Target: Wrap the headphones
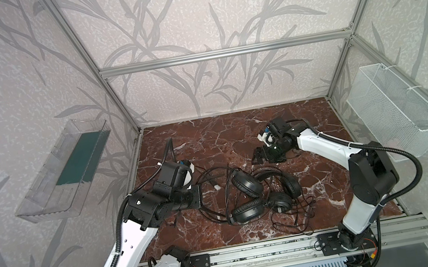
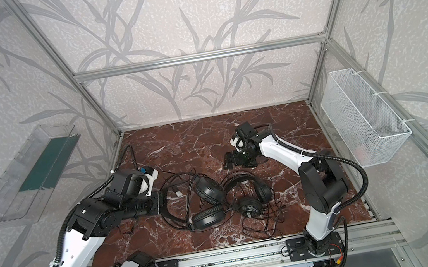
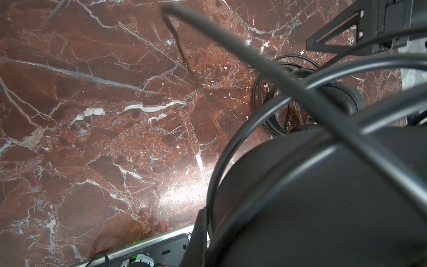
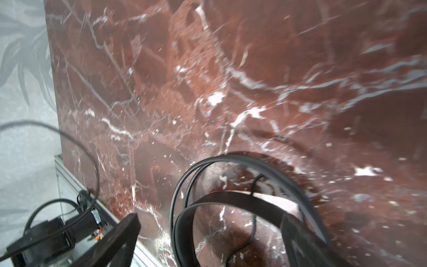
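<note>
Two black headphones lie tangled mid-table in both top views. One headset shows an upright earcup [image 1: 246,183] and a flat earcup [image 1: 248,210]. The other headset [image 1: 280,201] lies beside it, to the right. My left gripper [image 1: 200,196] sits at the left headset's thin headband, shut on it. In the left wrist view one finger [image 3: 198,233] shows with the headband wire [image 3: 221,161] running off it, and the big earcup [image 3: 323,208] hides the rest. My right gripper [image 1: 258,156] hangs open just behind the pile. The right headset's headband [image 4: 231,201] shows between its fingers [image 4: 129,226].
Loose thin cable [image 1: 295,220] loops toward the front rail [image 1: 256,253], and a white plug [image 1: 217,187] lies near the left gripper. A clear plastic tray [image 1: 63,171] hangs on the left wall. A white mesh basket [image 1: 397,112] hangs on the right wall.
</note>
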Controlling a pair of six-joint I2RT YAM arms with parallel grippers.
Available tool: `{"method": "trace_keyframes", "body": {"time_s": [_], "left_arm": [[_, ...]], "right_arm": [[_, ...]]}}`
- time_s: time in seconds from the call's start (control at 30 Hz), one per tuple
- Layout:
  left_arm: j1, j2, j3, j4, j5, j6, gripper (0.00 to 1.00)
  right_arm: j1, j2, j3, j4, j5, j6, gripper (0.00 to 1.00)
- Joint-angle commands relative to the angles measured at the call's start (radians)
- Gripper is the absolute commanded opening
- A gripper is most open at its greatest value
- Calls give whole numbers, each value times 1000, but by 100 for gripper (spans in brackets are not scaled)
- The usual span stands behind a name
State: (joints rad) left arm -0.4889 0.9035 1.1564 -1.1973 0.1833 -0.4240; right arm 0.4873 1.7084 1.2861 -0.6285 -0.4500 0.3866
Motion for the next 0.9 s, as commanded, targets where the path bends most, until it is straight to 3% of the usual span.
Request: {"method": "trace_keyframes", "body": {"time_s": [0.0,0.07,0.3,0.37,0.47,0.53,0.67,0.87], "left_arm": [[12,-26,3,21,91,33,0],[12,-21,-6,28,120,36,0],[12,-2,-14,13,114,34,0],[11,10,-18,9,115,31,0],[11,27,-30,6,108,24,0],[12,35,-34,1,101,24,0],[12,41,-35,0,96,25,0],[11,41,-44,7,100,12,0]], "right_arm": [[18,-134,-45,15,-31,-38,96],[20,-217,-58,56,29,-68,96],[62,-563,-176,337,70,-165,94],[93,-663,-228,430,76,-194,90],[172,-752,-213,413,32,-292,83],[255,-771,-177,361,-10,-354,83],[495,-762,-115,279,104,-538,78],[624,-582,18,165,206,-649,72]]}}
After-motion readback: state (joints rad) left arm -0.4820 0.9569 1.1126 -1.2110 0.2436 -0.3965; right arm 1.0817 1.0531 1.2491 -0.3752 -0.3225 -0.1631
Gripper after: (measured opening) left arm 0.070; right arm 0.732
